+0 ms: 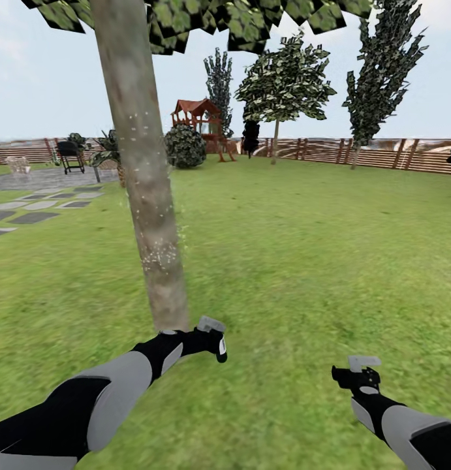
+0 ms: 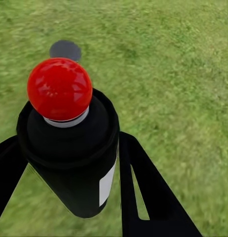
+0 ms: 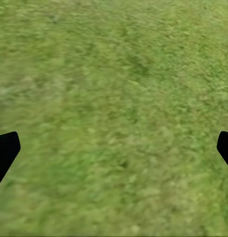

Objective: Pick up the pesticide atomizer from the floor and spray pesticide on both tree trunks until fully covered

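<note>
A thick grey-brown tree trunk (image 1: 143, 176) rises from the lawn at left of centre in the head view, under a blocky green canopy (image 1: 205, 19). Fine white specks dot the bark, thickest low down. The pesticide atomizer (image 2: 69, 158) is a black bottle with a round red cap (image 2: 59, 89). My left gripper (image 2: 74, 182) is shut on it. In the head view that gripper (image 1: 209, 341) hangs low over the grass, just right of the trunk's base. My right gripper (image 1: 356, 375) is open above bare grass, its fingertips (image 3: 6, 150) wide apart.
Open lawn stretches ahead and to the right up to a brown slat fence (image 1: 356, 153). Grey paving slabs (image 1: 36, 205) and a black grill (image 1: 70, 156) lie far left. A round bush (image 1: 185, 147), a play tower (image 1: 199, 117) and several trees stand by the fence.
</note>
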Available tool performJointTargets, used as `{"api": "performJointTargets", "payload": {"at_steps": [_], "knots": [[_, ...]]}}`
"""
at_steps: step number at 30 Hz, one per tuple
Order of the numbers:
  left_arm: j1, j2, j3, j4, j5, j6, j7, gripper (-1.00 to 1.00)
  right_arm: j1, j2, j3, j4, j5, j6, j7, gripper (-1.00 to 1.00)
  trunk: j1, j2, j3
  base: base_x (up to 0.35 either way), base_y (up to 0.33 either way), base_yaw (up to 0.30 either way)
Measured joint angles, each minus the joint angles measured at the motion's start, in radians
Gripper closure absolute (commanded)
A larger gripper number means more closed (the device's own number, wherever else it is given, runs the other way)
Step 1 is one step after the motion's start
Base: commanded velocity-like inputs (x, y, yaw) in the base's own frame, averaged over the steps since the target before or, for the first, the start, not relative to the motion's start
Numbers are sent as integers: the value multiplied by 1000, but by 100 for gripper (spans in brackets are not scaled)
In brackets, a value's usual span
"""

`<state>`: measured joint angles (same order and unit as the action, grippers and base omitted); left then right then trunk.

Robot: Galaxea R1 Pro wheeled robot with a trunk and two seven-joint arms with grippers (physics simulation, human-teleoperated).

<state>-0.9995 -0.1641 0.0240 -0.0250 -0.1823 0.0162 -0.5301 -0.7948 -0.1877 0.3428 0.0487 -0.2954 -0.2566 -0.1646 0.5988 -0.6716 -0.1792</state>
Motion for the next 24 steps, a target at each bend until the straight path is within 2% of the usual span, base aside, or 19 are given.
{"api": "performJointTargets", "payload": {"at_steps": [4, 14, 19, 24], "knots": [[0, 0, 0, 0, 0, 0, 0, 100, 0, 0, 0, 0, 0, 0, 0, -100, 0, 0, 1, 206, -294, -199], [0, 0, 2, 0, 0, 0, 1, 100, 2, 0, 0, 0, 0, -1, 0, -100, 0, 0, 12, 175, -273, -87], [-1, 0, 2, 0, 1, -1, 1, 100, 8, 19, 0, 0, 0, -1, -1, -100, 0, 0, 20, 167, -201, -100], [0, 0, 2, 0, 1, -1, 2, 100, 11, 21, 0, 0, 0, -2, -1, -100, 0, 0, 29, 250, -223, -100]]}}
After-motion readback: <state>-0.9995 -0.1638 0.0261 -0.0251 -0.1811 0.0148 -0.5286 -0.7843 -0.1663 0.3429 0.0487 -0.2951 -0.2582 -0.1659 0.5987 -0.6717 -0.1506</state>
